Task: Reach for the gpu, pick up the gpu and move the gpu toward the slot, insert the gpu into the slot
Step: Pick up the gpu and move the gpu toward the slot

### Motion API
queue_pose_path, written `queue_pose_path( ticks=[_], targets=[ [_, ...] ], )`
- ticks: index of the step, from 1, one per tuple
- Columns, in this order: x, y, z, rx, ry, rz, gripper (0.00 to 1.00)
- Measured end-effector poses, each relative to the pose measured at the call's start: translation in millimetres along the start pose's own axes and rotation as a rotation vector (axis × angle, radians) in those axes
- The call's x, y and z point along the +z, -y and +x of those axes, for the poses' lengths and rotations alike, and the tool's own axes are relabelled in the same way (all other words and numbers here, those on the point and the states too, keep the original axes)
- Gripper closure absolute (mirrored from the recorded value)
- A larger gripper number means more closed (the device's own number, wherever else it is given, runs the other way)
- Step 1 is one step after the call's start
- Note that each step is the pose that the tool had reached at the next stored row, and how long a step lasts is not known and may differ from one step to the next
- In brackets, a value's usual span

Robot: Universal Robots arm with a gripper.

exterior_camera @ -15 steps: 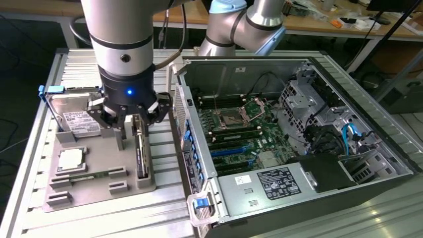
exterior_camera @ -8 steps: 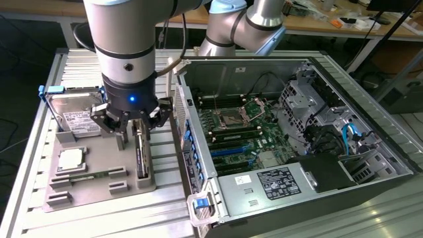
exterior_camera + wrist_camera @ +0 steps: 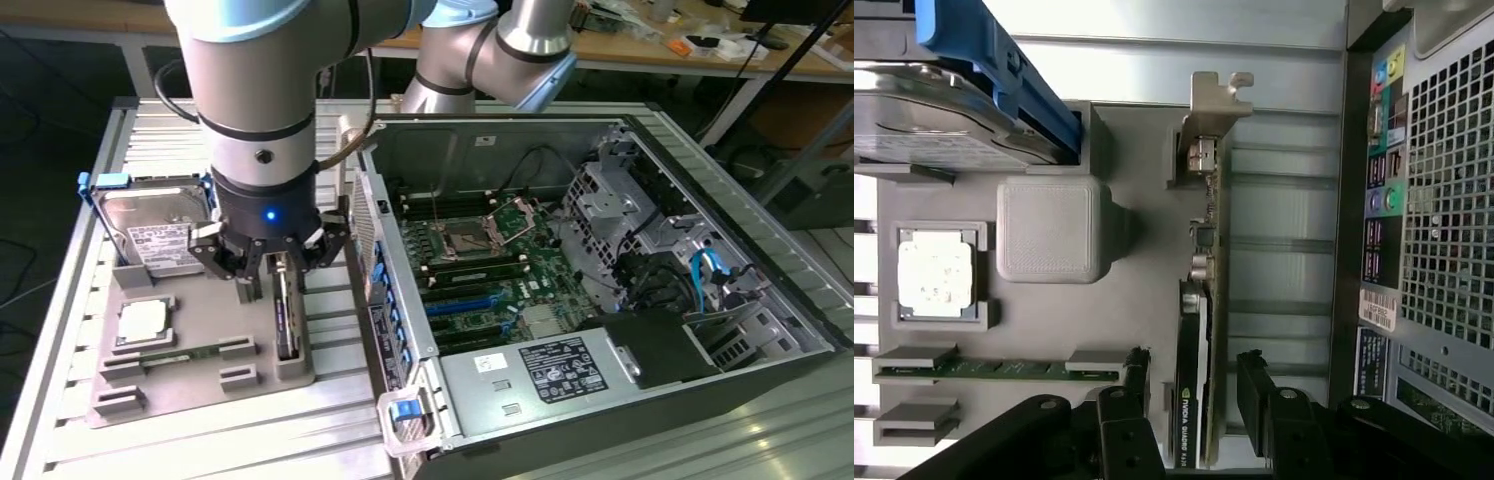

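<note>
**Open gripper straddles the card**

On the exterior view's left, a hard drive [image 3: 150, 235] and a chip [image 3: 143, 322] sit in a grey tray [image 3: 200, 375]. Just right of them the gpu [image 3: 286, 325] stands on edge in the tray. The gripper [image 3: 274, 282] hangs over it, fingers [image 3: 1139, 375] spread either side, unclamped. Further right lies the open computer case [image 3: 561, 290].

I read "NVIDIA" printed along the gpu's [image 3: 1194, 375] dark edge. The white labels on the hard drive [image 3: 163, 243] and power supply [image 3: 554, 365] were too small to read.
</note>
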State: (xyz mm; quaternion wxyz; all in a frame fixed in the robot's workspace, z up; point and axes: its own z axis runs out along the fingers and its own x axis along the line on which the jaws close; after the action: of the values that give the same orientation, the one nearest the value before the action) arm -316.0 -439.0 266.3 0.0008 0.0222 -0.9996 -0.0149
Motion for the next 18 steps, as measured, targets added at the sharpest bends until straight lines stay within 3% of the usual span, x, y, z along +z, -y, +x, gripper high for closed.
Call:
queue_pose_path(
  ticks=[9, 18],
  targets=[
    [16.8, 2.4, -0.6, 0.0, 0.0001, 0.0003, 0.52],
    [16.8, 2.4, -0.6, 0.0, 0.0, 0.0006, 0.53]
  ],
)
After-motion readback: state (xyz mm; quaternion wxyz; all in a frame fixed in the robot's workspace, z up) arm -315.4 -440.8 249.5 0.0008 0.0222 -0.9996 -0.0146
